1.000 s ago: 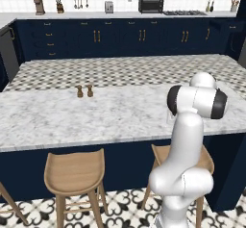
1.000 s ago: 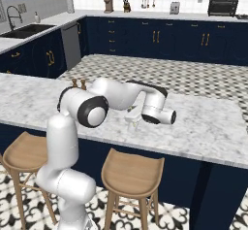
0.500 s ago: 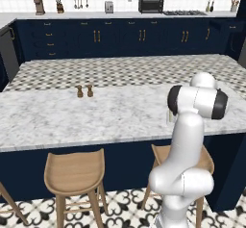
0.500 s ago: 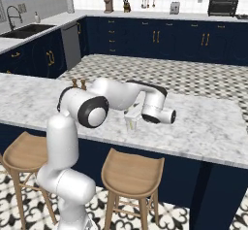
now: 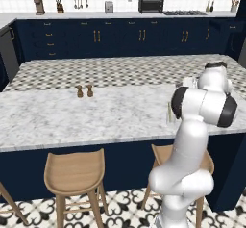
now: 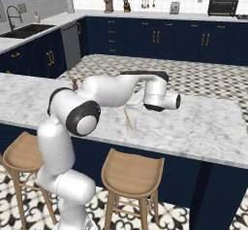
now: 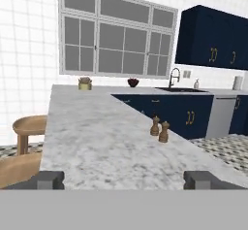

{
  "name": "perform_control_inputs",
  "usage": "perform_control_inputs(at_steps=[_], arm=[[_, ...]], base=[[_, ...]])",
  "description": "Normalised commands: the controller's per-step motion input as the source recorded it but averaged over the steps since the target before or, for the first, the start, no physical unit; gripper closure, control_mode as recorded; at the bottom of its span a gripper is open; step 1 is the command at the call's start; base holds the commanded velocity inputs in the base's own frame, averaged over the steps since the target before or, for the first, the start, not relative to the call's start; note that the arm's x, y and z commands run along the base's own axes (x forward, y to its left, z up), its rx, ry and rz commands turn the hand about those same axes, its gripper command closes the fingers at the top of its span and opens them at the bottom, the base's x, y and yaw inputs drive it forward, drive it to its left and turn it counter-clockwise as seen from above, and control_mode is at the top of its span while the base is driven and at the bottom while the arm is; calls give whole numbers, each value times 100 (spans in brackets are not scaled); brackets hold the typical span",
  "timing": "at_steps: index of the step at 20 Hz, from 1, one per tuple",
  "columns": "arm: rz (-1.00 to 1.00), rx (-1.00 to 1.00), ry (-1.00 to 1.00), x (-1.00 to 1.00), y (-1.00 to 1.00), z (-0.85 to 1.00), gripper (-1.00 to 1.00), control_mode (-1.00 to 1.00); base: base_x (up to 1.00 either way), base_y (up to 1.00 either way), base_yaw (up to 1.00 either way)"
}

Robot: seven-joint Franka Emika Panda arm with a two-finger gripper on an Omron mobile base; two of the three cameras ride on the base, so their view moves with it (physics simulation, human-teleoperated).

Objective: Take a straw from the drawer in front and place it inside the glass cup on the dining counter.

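The thin pale-yellow straw [image 6: 128,118] stands tilted inside the small glass cup [image 6: 131,124] near the front edge of the marble dining counter [image 6: 203,127]. In the left base view the straw [image 5: 169,112] and glass cup [image 5: 171,119] sit just left of my arm. My gripper [image 6: 136,100] hovers a little above and behind the cup, pointing along the counter. Its fingertips [image 7: 48,179] stand wide apart in the hand view, so the gripper [image 7: 123,179] is open with nothing between them. The drawer is out of view.
Two small brown shakers [image 5: 84,91] stand at the counter's far edge, also ahead of the hand as shakers [image 7: 160,128]. Round wooden stools [image 5: 74,171] [image 6: 131,172] line the counter's near side. Navy cabinets and a sink lie beyond the tiled floor.
The gripper went from shut to open and let go of the straw, which now rests in the cup. The hand has lifted slightly up and away from the cup.
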Motion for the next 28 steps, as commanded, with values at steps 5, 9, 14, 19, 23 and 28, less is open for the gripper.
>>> perform_control_inputs(at_steps=[5, 9, 14, 19, 23, 28], arm=[[0, -33, 0, -66, 55, 73, -100, -100], [0, -49, 7, -66, 92, 17, -100, -100], [0, -56, 17, -56, 100, 0, -100, -100], [0, -49, 18, -54, 98, -1, -100, -100], [0, -39, 17, -44, 93, -4, -100, -100], [0, -24, 11, -39, 77, -9, -100, -100]], base=[[0, 0, 0], [0, 0, 0], [0, 0, 0], [0, 0, 0], [0, 0, 0], [0, 0, 0]])
